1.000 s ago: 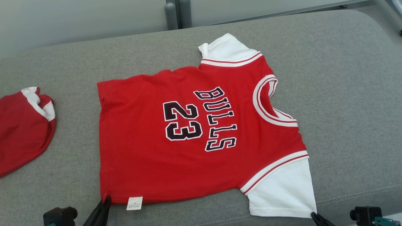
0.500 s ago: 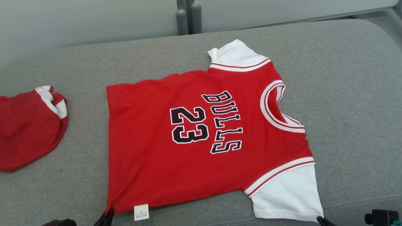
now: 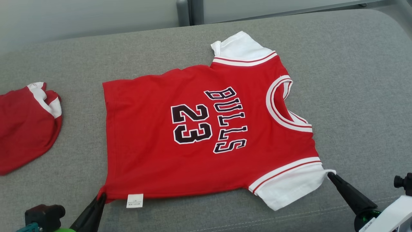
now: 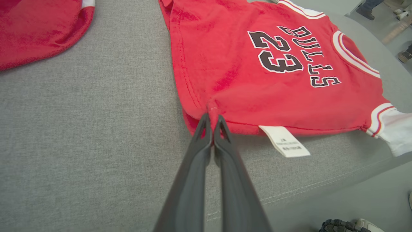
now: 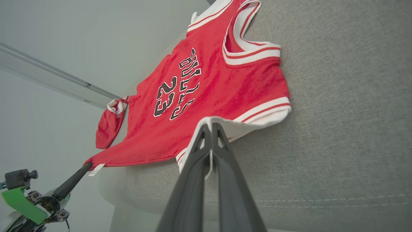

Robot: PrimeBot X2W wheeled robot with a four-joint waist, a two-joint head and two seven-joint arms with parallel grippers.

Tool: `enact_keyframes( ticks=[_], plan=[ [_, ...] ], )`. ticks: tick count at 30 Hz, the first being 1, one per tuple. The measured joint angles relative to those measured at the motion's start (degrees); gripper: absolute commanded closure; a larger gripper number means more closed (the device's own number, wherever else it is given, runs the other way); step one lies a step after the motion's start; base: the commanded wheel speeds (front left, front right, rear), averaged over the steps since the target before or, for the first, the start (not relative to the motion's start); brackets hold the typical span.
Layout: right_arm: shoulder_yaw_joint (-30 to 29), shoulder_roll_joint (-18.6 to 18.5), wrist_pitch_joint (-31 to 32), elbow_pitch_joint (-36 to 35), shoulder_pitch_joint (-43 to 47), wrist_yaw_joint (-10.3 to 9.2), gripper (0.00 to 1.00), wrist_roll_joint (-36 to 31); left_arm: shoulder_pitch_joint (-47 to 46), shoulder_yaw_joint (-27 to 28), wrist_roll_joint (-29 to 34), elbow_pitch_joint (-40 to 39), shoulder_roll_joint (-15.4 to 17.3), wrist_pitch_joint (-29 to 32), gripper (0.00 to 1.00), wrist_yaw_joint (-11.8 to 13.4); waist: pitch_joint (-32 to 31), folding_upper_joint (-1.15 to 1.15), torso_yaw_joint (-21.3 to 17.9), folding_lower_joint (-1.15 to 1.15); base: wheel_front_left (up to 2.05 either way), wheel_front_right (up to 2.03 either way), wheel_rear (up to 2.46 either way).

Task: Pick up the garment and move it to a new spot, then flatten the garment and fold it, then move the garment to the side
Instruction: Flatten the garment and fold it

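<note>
The garment (image 3: 199,135) is a small red jersey with white sleeves and black "BULLS 23" lettering, spread face up on the grey cushion (image 3: 354,80). My left gripper (image 3: 101,195) is shut on its near hem corner, beside a white label (image 3: 135,200); the left wrist view shows the pinch (image 4: 212,117) on the red hem of the garment (image 4: 257,64). My right gripper (image 3: 330,174) is shut on the edge of the near white sleeve, lifting it off the cushion, as the right wrist view confirms (image 5: 211,125) against the garment (image 5: 206,83).
A second red and white garment (image 3: 25,125) lies bunched at the cushion's left end. The cushion's front edge with a stitched seam (image 3: 354,206) runs just below both grippers. Bare grey cushion stretches to the right of the jersey.
The right gripper has risen and moved inward, lifting the near white sleeve so it folds up. The left gripper has come up slightly with the hem corner. The camera view shifted.
</note>
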Motion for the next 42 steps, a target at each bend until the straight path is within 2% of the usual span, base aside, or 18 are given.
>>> enact_keyframes(
  ticks=[9, 20, 25, 42],
  plan=[
    [-4.37, -3.19, 2.02, -3.38, -2.44, 0.0, 1.0, 2.64, -3.03, 1.05, -0.52, -2.64, 2.13, 3.07, 1.0, 0.0, 3.13, 0.0, -0.35, 0.0, 0.0, 0.0, 0.0],
    [-6.45, -5.25, 4.39, -6.42, -4.59, -0.13, 1.0, 4.75, -3.98, 0.47, -2.02, -2.86, 2.24, 5.94, 1.0, 0.0, 4.65, 0.0, 0.05, 0.0, 0.0, 0.0, 0.0],
    [-6.81, -6.58, 5.54, -7.37, -5.74, -0.65, 1.0, 4.72, -5.62, -0.37, -2.32, -2.99, 3.49, 8.32, 1.0, -0.04, 5.09, 0.0, 0.53, 0.0, 0.0, 0.0, 0.0],
    [-7.47, -5.79, 6.77, -8.37, -15.64, -3.14, 1.0, 4.54, -15.77, -0.81, -3.16, -4.11, 4.09, 12.32, 1.0, -0.6, 11.46, 0.0, 1.25, 0.0, 0.0, 0.0, 0.0]
  ],
)
